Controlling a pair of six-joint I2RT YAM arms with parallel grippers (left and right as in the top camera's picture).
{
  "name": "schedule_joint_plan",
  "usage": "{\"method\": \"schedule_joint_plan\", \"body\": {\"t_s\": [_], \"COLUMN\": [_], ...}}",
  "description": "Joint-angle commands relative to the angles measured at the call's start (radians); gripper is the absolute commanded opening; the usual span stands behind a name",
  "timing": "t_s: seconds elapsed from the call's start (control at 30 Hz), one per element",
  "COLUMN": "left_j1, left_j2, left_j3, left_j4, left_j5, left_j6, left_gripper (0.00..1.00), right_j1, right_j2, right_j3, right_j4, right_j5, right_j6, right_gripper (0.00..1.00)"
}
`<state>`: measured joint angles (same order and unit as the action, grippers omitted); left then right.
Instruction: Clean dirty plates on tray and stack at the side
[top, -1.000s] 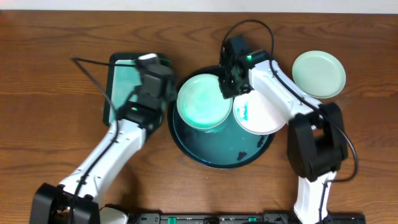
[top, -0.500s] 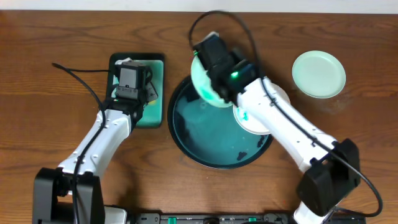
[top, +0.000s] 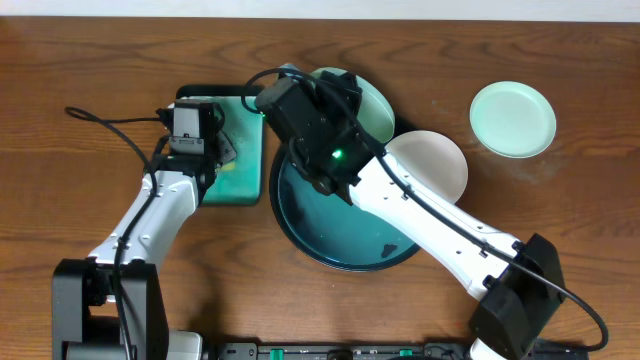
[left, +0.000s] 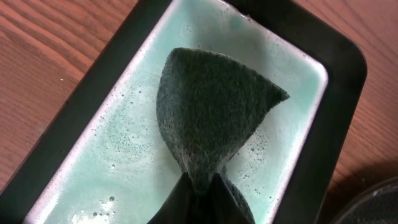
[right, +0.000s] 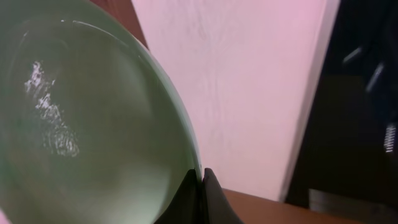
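Note:
My right gripper (top: 335, 92) (right: 200, 176) is shut on the rim of a pale mint-green plate (top: 368, 97) (right: 81, 124) and holds it tilted, lifted above the back edge of the round black-rimmed tray (top: 340, 215). A white plate (top: 435, 165) rests at the tray's right edge. A second mint-green plate (top: 512, 118) lies on the table at the far right. My left gripper (top: 218, 148) (left: 202, 182) is shut on a dark sponge (left: 211, 112) in the rectangular teal tray (top: 245, 185) (left: 93, 168).
The rectangular tray holds foamy pale-teal water and stands just left of the round tray. The right arm stretches diagonally across the round tray. The left arm's cable loops over the wooden table at the left.
My right gripper has lifted the mint-green plate off the round tray and swung it back. My left gripper has moved left onto the rectangular tray with the sponge.

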<state>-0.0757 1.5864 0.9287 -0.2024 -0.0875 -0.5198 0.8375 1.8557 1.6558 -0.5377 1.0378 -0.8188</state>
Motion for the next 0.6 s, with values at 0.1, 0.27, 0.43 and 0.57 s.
{"method": "schedule_joint_plan", "body": {"t_s": [0.1, 0.27, 0.43, 0.57], "left_j1": [0.001, 0.001, 0.0, 0.0], "left_j2": [0.006, 0.006, 0.005, -0.016], "left_j3": [-0.008, -0.008, -0.007, -0.005], "left_j4": [0.001, 0.001, 0.006, 0.05], "left_j5": [0.022, 0.051, 0.073, 0.159], "left_j6": [0.012, 0.034, 0.042, 0.127], "left_gripper": [0.07, 0.07, 0.07, 0.07], "right_j1": [-0.001, -0.099, -0.271, -0.397], "right_j2": [-0.018, -0.018, -0.017, -0.004], "right_j3": [0.015, 0.015, 0.014, 0.007], "right_j4": [-0.038, -0.175, -0.246, -0.261], "right_j5": [-0.051, -0.473, -0.949, -1.2], "right_j6": [0.053, 0.274, 0.472, 0.563], "right_gripper": [0.01, 0.01, 0.01, 0.01]}}
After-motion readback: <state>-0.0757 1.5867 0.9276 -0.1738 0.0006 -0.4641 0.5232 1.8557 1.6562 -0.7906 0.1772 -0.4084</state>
